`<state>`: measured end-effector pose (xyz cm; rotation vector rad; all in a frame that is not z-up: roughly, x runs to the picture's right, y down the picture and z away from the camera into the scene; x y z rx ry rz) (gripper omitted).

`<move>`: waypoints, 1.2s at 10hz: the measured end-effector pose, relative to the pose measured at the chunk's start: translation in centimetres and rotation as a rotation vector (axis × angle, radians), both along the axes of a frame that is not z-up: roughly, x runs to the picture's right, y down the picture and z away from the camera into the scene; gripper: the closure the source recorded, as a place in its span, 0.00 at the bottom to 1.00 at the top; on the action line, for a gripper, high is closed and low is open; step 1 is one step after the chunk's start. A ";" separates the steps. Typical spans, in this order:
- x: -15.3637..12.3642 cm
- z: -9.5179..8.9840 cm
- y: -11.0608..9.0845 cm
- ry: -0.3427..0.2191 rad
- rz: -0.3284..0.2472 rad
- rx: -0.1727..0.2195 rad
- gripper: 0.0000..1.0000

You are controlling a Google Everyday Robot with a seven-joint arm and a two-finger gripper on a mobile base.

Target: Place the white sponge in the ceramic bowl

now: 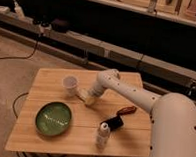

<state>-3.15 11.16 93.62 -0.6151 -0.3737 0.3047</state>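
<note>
The wooden table (46, 80) is seen from above and in front. The arm (125, 92) is extended from the robot body at 4 o'clock towards the table centre.

The gripper (88, 99) is positioned low over the table centre, just beside the white cup (70, 85), which stands upright at 10 o'clock of the gripper. A pale block, taken to be the white sponge (83, 95), is located at the gripper tip, on its 10 o'clock side, at or just above the table surface. Whether the sponge is gripped or merely touched cannot be told.

The ceramic bowl (54, 119), green inside, is set at 8 o'clock of the table, apart from the gripper. The sponge is found at 1 o'clock of the bowl and outside it.

A small white bottle (102, 135) stands upright at 5 o'clock of the table centre. A black object (115, 122) lies just beside it at 1 o'clock, and a reddish-brown object (125, 110) lies near that, again at 1 o'clock.
</note>
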 end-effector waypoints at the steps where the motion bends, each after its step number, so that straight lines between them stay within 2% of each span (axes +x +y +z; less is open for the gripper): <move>1: -0.1 -0.4 0.1 -0.008 -0.010 -0.002 0.96; 3: 0.8 -3.5 0.1 -0.057 -0.067 0.009 1.00; 5: 1.2 -8.6 -0.3 -0.153 -0.136 0.042 1.00; 7: -1.0 -15.6 -2.5 -0.321 -0.198 0.117 1.00; 8: -1.8 -16.6 -2.9 -0.358 -0.203 0.129 1.00; 9: -5.0 -18.9 -4.1 -0.487 -0.192 0.142 1.00; 11: -9.1 -20.1 -3.9 -0.624 -0.164 0.097 1.00; 12: -11.3 -20.5 -3.0 -0.690 -0.176 0.065 0.98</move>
